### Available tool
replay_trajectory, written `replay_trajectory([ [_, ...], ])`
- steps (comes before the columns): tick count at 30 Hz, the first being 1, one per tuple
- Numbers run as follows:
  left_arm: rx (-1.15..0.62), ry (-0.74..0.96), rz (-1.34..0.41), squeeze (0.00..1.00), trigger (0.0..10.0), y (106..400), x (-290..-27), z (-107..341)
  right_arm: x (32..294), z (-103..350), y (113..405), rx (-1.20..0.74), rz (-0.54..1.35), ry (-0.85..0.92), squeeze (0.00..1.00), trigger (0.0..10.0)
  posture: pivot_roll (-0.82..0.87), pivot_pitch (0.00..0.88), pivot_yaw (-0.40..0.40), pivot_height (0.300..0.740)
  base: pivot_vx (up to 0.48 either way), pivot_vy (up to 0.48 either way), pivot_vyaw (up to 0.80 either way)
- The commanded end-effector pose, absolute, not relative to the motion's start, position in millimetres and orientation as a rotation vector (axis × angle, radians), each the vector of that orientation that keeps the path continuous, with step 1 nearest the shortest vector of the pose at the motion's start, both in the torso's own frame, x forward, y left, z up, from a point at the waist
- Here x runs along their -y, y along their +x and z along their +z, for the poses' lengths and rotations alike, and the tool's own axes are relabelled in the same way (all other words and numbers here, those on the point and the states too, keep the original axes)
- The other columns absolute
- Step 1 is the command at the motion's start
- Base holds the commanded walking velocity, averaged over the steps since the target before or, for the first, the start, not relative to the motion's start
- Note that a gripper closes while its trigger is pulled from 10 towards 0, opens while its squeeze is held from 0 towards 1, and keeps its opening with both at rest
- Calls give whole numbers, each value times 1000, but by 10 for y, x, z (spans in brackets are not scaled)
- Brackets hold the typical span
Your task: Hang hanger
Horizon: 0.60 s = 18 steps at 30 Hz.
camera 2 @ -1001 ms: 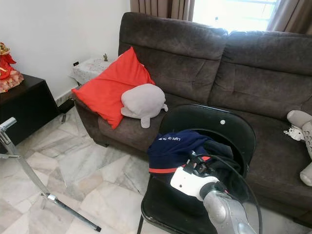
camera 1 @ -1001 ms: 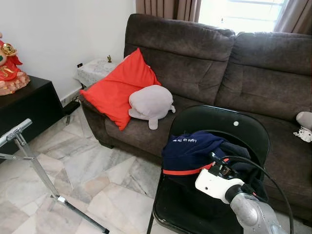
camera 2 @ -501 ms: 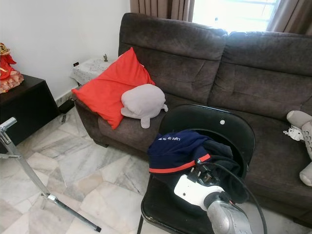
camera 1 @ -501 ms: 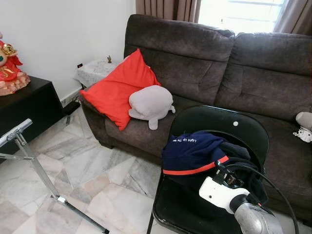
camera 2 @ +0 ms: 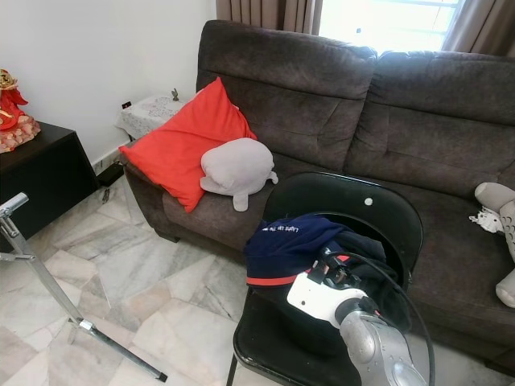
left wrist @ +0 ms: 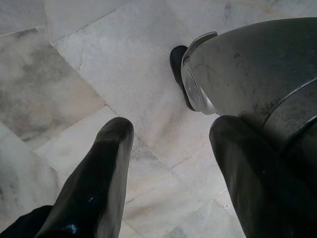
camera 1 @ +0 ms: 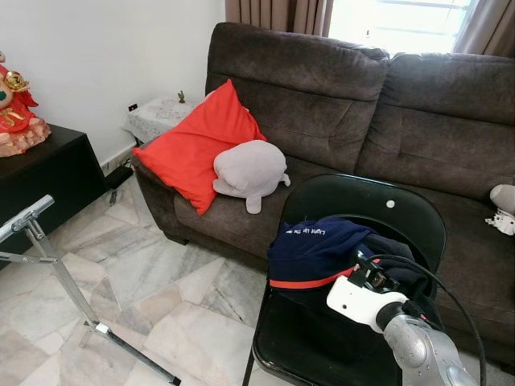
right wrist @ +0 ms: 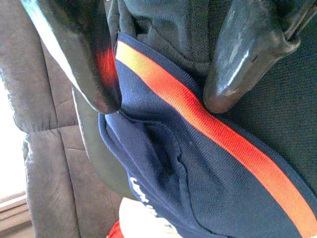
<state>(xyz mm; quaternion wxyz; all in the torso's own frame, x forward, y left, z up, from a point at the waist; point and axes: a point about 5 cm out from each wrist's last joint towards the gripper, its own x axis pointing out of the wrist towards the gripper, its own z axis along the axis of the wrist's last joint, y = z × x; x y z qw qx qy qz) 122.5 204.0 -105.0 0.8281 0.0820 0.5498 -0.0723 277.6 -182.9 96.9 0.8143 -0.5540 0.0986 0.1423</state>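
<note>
A brown plush sofa (camera 1: 386, 104) backs a glossy black folding chair (camera 1: 354, 201) whose seat holds a soft navy garment (camera 1: 322, 249) with an orange stripe; no hanger can be made out, perhaps hidden in the cloth. By my reading the step is the reach to grasp: the right tool (right wrist: 161, 101), fingers apart astride the stripe, must next close on cloth or hanger. The left tool (left wrist: 168, 163) hangs parted over marble floor (left wrist: 99, 59).

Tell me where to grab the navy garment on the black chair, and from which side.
Grip the navy garment at its orange-striped hem, the raised folded edge nearest the right gripper, whose open fingers already straddle it. Probably come from the chair's open front, since the backrest blocks the rear. No hanger can be made out in the bundle.
</note>
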Motion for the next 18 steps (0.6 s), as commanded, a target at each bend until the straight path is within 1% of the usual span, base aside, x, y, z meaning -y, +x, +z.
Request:
replay_trajectory([
  [1, -1160, 157, -177, 0, 10000, 1267, -1991, -1044, 1811, 936, 2773, -218, 317, -1186, 0, 10000, 36, 0, 8, 740, 0, 0, 0],
  [8, -1161, 156, -180, 0, 10000, 1267, -1994, -1043, 1768, 846, 2754, -254, 373, -1182, 0, 10000, 41, 0, 9, 740, 0, 0, 0],
  [18, -1161, 161, -177, 0, 10000, 1265, -2001, -1043, 1737, 850, 2803, -235, 372, -1193, 0, 10000, 43, 0, 11, 740, 0, 0, 0],
])
